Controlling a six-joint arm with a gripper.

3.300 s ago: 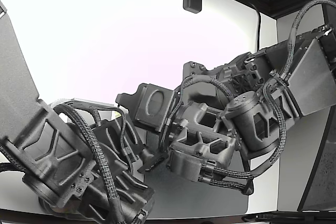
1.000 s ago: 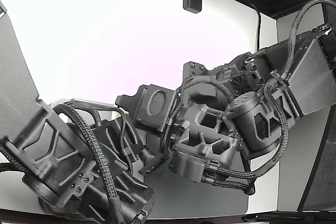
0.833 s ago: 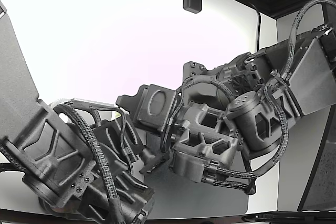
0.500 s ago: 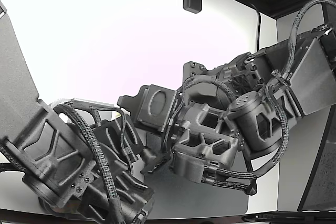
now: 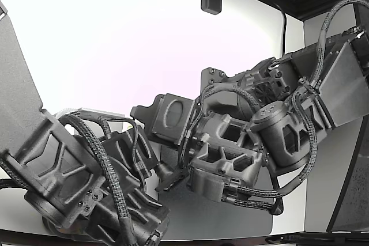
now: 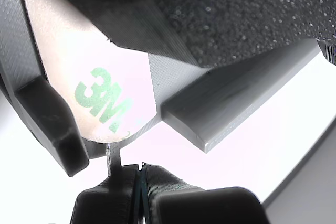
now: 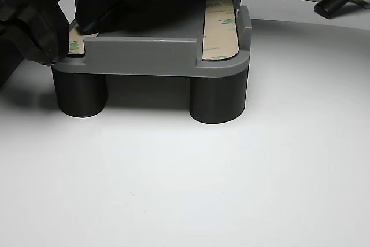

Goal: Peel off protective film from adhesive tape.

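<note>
White bench (image 7: 231, 189) carries one grey fixture (image 7: 144, 56) on two round legs, upper left of the other view. Two film-covered tape strips on it: one (image 7: 221, 24) at its right, one (image 7: 75, 44) at left under the end effector (image 7: 87, 24). It's closed or nearly so.

Tape film (image 6: 102, 100): pale, rounded end, green 3M print; lies on grey holder (image 6: 231, 98)
End effector (image 6: 140, 192): dark jaws pressed together just beside film edge
</note>
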